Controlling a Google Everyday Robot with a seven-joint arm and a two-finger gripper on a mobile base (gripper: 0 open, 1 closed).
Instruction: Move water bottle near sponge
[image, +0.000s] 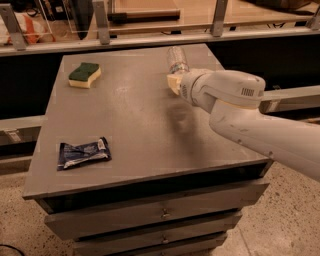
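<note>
We see bottle (176, 60), seemingly upright, just above end effector (173, 83) upper centre, grip untellable, sponge (84, 75) far left.

The white arm (265, 137) reached in from the lower right of the view, sloping up and leftward to a thick, rounded wrist (222, 90). Beyond the wrist the gripper (173, 82) pointed left over the far right part of the table (135, 125), with only its cream-coloured tip showing.
</note>
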